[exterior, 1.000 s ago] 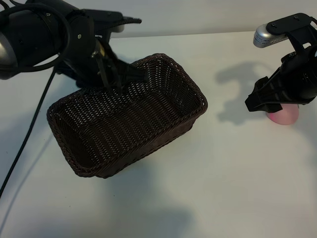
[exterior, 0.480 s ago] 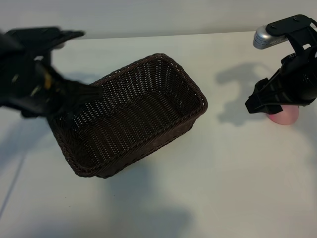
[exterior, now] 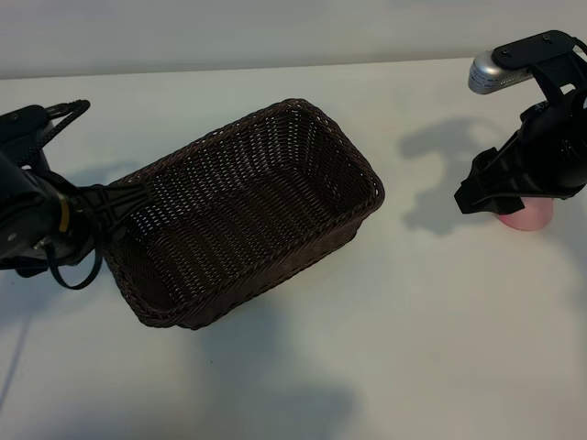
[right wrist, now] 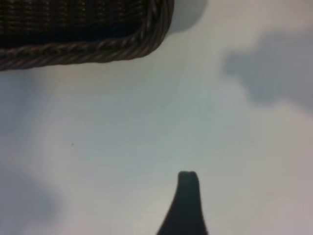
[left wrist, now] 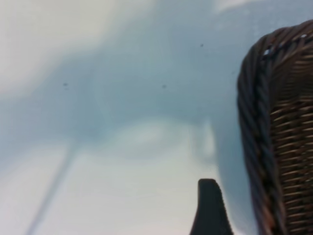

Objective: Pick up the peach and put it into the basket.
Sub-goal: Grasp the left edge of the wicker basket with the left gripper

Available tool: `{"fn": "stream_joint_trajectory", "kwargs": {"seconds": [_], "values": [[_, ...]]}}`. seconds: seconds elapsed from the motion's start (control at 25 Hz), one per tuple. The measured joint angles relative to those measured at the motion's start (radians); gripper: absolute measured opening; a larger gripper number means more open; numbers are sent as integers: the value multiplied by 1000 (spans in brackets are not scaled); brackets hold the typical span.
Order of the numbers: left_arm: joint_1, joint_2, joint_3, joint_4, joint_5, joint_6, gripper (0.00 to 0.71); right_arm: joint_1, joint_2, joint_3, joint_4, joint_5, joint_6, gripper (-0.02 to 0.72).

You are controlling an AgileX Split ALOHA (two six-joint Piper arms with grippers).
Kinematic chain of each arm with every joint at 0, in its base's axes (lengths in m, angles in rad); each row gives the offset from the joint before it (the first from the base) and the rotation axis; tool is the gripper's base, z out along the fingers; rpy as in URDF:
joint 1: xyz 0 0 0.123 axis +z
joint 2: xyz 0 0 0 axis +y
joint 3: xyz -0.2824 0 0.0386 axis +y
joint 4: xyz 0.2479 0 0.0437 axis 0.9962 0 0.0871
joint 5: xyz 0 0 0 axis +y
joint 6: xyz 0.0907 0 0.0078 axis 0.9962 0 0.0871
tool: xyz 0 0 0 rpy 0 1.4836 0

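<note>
one small peach (exterior: 526, 218) sat on the surface beside the basket (exterior: 243, 215), half hidden under the open, empty right end effector (exterior: 495, 194). it looked light, soft and bruisable, best pinched gently across its middle. left end effector (exterior: 115, 202) open by the rim.

White table (exterior: 413, 339): dark wicker basket (exterior: 243, 211) left of centre; peach (exterior: 525, 216) far right, well apart.
</note>
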Motion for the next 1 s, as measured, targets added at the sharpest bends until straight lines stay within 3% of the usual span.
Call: {"fn": "stream_joint_trajectory", "kwargs": {"seconds": [0.56, 1.0], "values": [[5, 146, 0, -24, -103, -58, 503, 0, 0, 0, 8, 3, 0, 595], [136, 209, 1, -191, -206, 122, 503, 0, 0, 0, 22, 4, 0, 595]]}}
